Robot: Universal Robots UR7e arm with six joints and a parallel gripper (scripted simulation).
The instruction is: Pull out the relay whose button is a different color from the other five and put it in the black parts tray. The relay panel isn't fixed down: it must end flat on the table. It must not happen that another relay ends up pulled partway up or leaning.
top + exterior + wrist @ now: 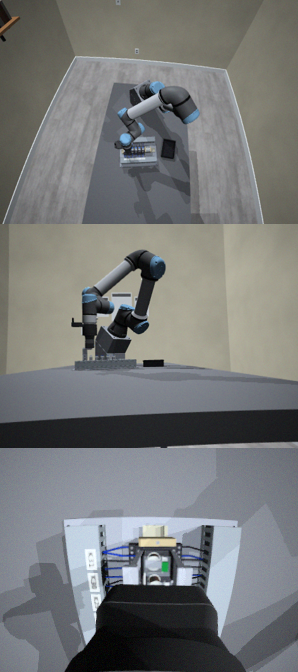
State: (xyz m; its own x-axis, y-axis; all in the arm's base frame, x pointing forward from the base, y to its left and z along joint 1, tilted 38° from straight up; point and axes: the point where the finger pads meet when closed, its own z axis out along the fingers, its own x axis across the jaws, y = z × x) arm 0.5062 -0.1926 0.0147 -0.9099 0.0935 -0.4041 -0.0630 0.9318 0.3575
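Stands upright at the left end of the relay panel (139,162) on the desk (177,133) — green-buttoned relay (160,565), gripped by the claw (85,350); arm bent over, wrist vertical, apart from black parts tray (168,149).

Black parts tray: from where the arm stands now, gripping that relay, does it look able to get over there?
Probably yes. The shallow black parts tray sits beside the grey relay panel, apart from it, nothing between them. The gripper is shut on the end relay, still near the panel.
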